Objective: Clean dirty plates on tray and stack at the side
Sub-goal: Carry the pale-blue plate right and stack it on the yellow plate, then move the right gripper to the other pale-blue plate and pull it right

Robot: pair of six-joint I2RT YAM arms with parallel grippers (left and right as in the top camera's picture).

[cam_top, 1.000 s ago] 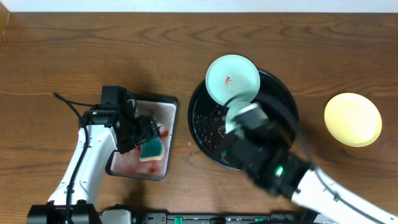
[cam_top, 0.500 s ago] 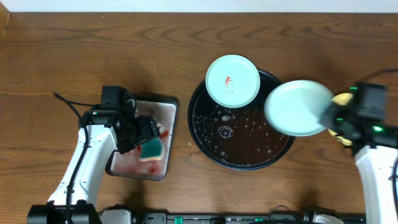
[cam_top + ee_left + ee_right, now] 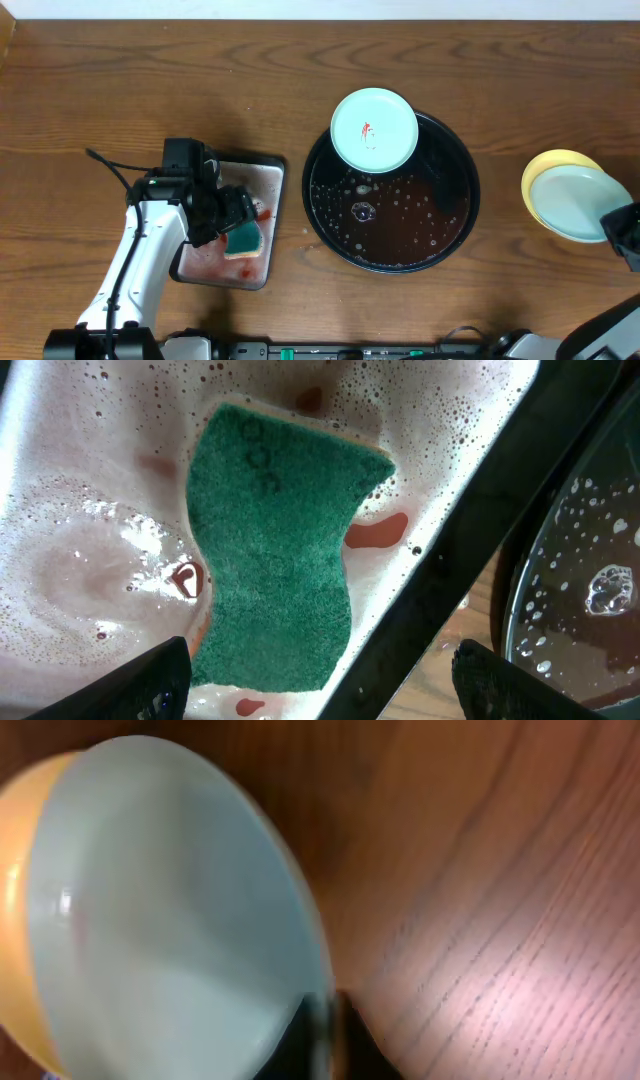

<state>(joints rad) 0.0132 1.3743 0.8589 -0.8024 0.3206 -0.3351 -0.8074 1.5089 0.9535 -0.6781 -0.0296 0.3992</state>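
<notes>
The black tray (image 3: pixel 455 215) holds soapy water and one mint plate (image 3: pixel 374 130) with a red smear, leaning on its far-left rim. My right gripper (image 3: pixel 620 228) is shut on the rim of a clean mint plate (image 3: pixel 570 202) and holds it over the yellow plate (image 3: pixel 550 163) on the bare wood at the right. The right wrist view shows the mint plate (image 3: pixel 170 930) above the yellow plate (image 3: pixel 25 960), pinched by my fingers (image 3: pixel 325 1040). My left gripper (image 3: pixel 232 215) is open over the green sponge (image 3: pixel 270 550) in the silver tray (image 3: pixel 262 170).
The silver tray (image 3: pixel 90 480) holds foamy reddish water under the sponge (image 3: pixel 244 238). The black tray's rim (image 3: pixel 600 610) lies just right of it. Bare wood surrounds both trays.
My right arm carried the mint plate from the black tray rightward and brought it down over the yellow plate. The left arm has not moved.
</notes>
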